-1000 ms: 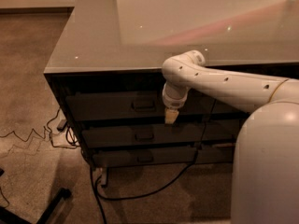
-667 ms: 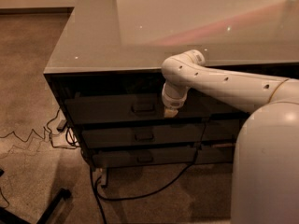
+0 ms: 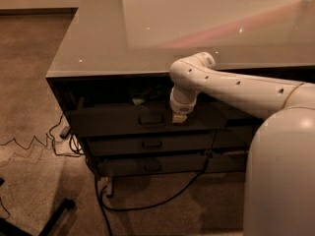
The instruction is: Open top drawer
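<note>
Jutting forward: dark-grey top drawer (image 3: 108, 123) (centre pull (image 3: 151, 119)); tool (image 3: 179, 118) at front.

top drawer (image 3: 110, 123): dark-grey, flat front, small centre pull (image 3: 151, 118)
state: partly out
place: frame centre
tool (image 3: 179, 118): at its front, right of pull

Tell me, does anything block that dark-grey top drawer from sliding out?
Nothing visible does. The black cables lie lower, on the floor, below the wide dark-grey top drawer. The white arm's gripper sits at its front, right of the small handle.
</note>
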### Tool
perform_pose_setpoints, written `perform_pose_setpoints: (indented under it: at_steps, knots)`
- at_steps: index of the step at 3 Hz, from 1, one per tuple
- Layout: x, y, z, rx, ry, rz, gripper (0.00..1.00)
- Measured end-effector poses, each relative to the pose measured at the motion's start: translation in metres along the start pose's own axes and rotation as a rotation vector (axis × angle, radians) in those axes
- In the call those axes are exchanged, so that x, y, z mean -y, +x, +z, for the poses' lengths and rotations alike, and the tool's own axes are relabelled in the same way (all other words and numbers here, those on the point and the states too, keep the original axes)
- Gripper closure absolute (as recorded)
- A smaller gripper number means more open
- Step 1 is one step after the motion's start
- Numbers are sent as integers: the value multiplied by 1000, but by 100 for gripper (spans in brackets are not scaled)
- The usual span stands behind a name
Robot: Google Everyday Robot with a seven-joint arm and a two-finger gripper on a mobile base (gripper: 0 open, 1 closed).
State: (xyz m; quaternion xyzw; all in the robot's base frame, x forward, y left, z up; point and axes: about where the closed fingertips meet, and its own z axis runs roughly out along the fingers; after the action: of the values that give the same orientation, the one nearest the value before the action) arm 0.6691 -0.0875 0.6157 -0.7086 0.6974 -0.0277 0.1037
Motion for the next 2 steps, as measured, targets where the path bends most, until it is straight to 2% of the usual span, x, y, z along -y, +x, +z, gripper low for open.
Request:
perform_pose_setpoints:
  at_steps: [1, 2]
  knots:
    - [1, -1, -6, 0, 0, 0, 81]
    - [8, -5, -12, 4, 21, -26, 58]
